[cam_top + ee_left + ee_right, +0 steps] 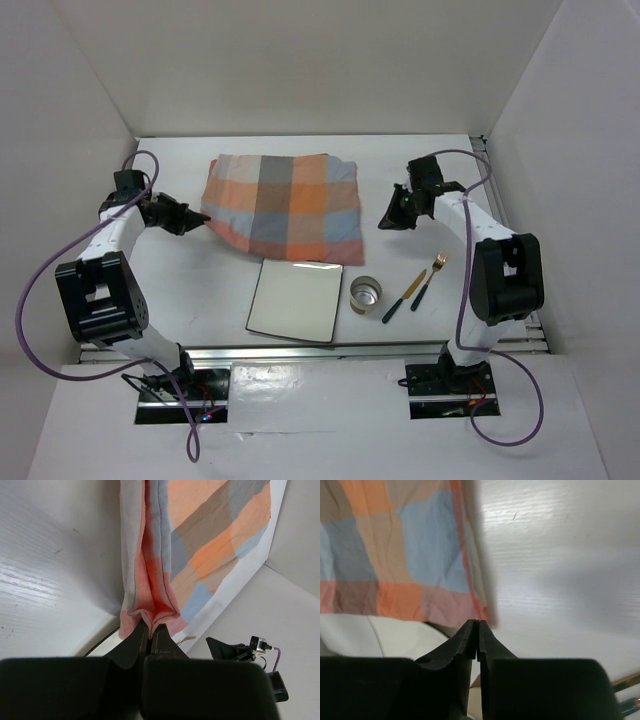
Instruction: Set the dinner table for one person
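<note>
Black fingers [135,642] of the left tool [150,627] fill the bottom of its wrist view, closed on the left edge of the cloth [200,545]. The fabric bunches into a pink fold right at the tips. From above, the left tool [205,218] pinches that edge at the left side of the table [190,280], and the checked cloth [285,205] spreads rightward across the far middle, rumpled and not square to the table edge.

The right tool [385,222] sits just off the cloth's right side. In its own view the right tool [476,625] has its jaws pressed together with nothing seen between them. The cloth's corner [480,607] lies just ahead of the tips, not in them.

The plate [295,300] lies near the front of the table, its far rim touching or just under the cloth's near edge. A metal cup [365,294] stands just right of it, with the knife [403,296] and fork [430,280] side by side further right.

The step in hand looks like laying out the cloth as a placemat, and it is only half gripped. Nothing is yet set in place, so the task is at an early stage.

Next, the right tool probably needs to open, reach the short way to the right corner and close on it. Both arms could then draw the cloth flat. The plate crowds the cloth's near edge, so a pull toward the front may drag over it or nudge it.
</note>
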### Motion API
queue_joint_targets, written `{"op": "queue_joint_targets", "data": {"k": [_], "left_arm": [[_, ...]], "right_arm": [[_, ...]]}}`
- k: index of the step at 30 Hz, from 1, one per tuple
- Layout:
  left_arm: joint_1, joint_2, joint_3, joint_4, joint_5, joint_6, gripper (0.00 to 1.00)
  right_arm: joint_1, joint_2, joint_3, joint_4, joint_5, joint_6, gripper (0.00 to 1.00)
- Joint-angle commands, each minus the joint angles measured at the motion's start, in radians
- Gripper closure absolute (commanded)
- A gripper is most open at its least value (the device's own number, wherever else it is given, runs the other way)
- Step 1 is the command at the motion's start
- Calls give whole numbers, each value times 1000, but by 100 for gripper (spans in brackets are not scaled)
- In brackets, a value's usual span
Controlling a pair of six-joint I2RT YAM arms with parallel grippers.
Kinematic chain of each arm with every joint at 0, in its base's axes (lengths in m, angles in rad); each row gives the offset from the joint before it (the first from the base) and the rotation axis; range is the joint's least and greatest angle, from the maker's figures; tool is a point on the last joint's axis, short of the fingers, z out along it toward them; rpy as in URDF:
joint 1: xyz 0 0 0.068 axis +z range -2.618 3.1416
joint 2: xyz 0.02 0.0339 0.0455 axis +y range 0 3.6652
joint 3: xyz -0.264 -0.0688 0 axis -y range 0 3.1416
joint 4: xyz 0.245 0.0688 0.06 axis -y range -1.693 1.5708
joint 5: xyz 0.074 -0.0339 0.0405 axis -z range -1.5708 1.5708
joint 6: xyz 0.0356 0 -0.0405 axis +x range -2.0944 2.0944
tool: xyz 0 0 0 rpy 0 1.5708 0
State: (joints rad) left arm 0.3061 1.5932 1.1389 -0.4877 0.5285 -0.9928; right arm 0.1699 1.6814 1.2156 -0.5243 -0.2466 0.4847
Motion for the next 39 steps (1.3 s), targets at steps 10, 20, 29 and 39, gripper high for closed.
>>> {"op": "queue_joint_targets", "data": {"k": [10, 20, 29, 39], "left_arm": [[-9, -50, 1, -12, -27, 34, 100], [-9, -59, 1, -3, -27, 25, 100], [-9, -59, 1, -3, -27, 25, 100], [-9, -41, 28, -3, -27, 25, 100]], "right_arm": [[40, 63, -100, 24, -344, 140, 45], [59, 81, -235, 179, -419, 268, 40], [79, 162, -255, 380, -358, 370, 35], [97, 233, -153, 369, -206, 391, 81]]}}
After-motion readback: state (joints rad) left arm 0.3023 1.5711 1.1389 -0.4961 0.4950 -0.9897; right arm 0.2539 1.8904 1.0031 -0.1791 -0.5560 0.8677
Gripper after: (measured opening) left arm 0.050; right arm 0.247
